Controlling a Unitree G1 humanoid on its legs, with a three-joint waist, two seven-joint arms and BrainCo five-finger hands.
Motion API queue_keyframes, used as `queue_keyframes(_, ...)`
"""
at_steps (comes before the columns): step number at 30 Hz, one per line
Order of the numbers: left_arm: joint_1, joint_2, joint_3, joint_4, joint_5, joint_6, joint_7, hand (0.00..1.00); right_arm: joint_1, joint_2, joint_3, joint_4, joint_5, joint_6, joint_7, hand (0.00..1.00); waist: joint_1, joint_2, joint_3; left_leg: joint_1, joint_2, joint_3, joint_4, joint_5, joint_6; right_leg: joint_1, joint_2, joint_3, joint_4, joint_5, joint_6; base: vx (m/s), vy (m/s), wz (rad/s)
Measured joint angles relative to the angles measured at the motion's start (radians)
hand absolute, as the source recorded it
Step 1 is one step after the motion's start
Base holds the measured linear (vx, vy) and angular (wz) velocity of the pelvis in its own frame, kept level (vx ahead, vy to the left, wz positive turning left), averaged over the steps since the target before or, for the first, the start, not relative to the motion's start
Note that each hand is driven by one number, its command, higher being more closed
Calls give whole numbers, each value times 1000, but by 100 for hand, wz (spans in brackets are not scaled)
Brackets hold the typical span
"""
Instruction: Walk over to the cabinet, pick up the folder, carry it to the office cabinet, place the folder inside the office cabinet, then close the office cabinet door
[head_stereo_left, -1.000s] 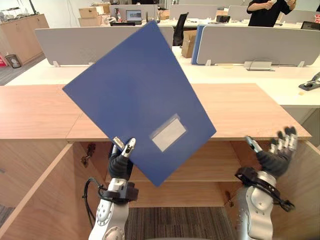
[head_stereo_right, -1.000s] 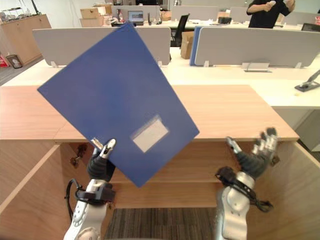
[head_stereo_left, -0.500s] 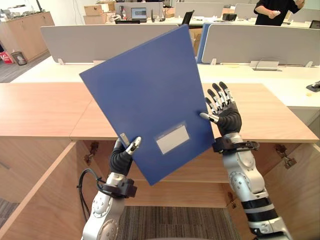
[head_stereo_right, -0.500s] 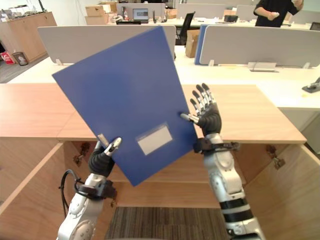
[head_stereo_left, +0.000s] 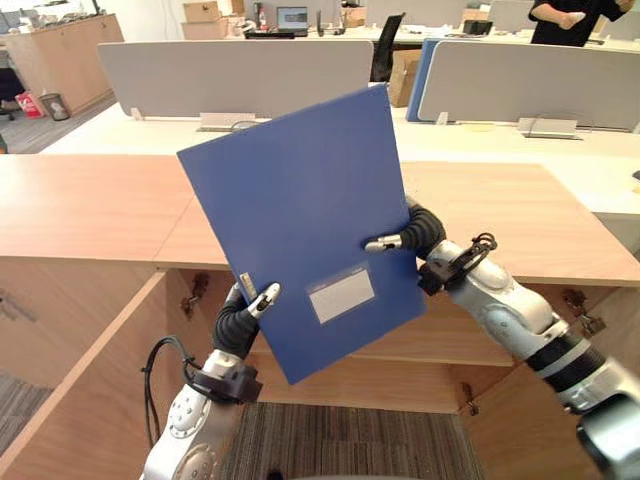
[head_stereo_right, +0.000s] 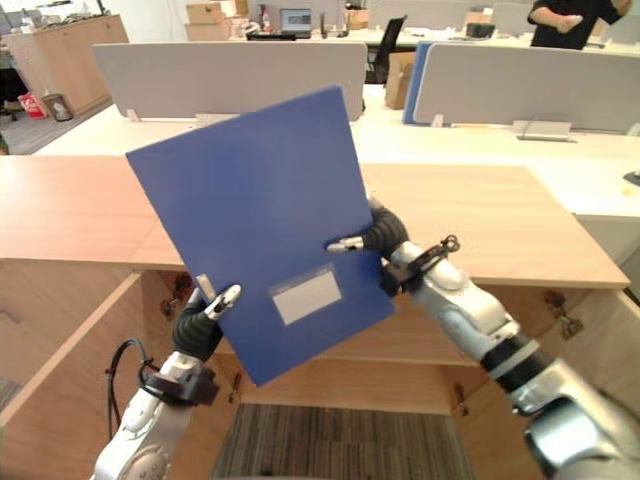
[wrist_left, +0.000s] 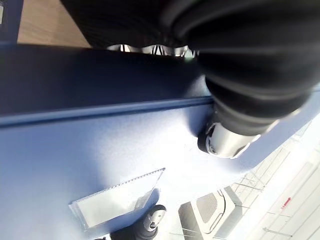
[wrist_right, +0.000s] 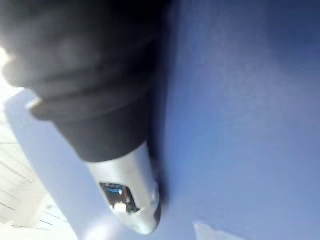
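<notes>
The blue folder (head_stereo_left: 300, 210) is held tilted in the left hand, in front of the open office cabinet (head_stereo_left: 470, 340). The step now is passing it to the right hand. Once the right hand has it, level the folder, then feed it edge-first into the opening below the hands, keeping the grip firm so it cannot swing. The left hand (head_stereo_left: 240, 320) clamps the left side edge, thumb on the front face. The right hand (head_stereo_left: 420, 230) is still open at the opposite side edge, its forearm stretched across from the lower right.
</notes>
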Motion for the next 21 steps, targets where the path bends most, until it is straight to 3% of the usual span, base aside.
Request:
queue_keyframes(1,2,17,-3,0,-6,0,0,100,-21,-26,36,0,40,13,4,0,6,0,0,0,1,-1,0,1,-2,0,1,-1,0,0,0,0,0,0)
queue_keyframes(2,2,25,-5,0,-8,0,1,100,-31,-38,53,0,55,16,6,100,9,0,0,0,1,-2,0,2,-2,0,1,-1,1,0,0,0,0,0)
queue_keyframes(8,2,82,-31,0,-8,-43,1,100,-101,-153,147,-28,113,35,62,100,18,0,0,-1,0,-5,0,3,-3,0,0,-4,4,0,-1,0,0,0)
queue_keyframes(9,2,96,-31,0,-8,-57,1,0,-114,-182,166,-46,113,35,69,100,18,0,-1,-1,0,-6,0,3,-3,0,0,-4,4,0,-1,0,0,0)
queue_keyframes(12,2,143,-64,0,-5,-79,-10,0,-128,-238,170,-76,111,31,99,100,22,-1,-1,-2,0,-6,0,3,-3,0,0,-5,3,0,0,0,0,0)
queue_keyframes(17,4,165,-103,2,11,-78,-51,0,-139,-288,160,-110,103,7,131,100,29,-1,-2,-6,1,-6,0,3,-3,-4,1,-5,3,0,0,0,0,0)
queue_keyframes(21,4,174,-139,61,-12,-63,-120,0,-135,-287,145,-128,10,3,141,100,29,-1,-3,-10,1,-6,0,3,-3,-8,1,-5,8,0,0,0,0,0)
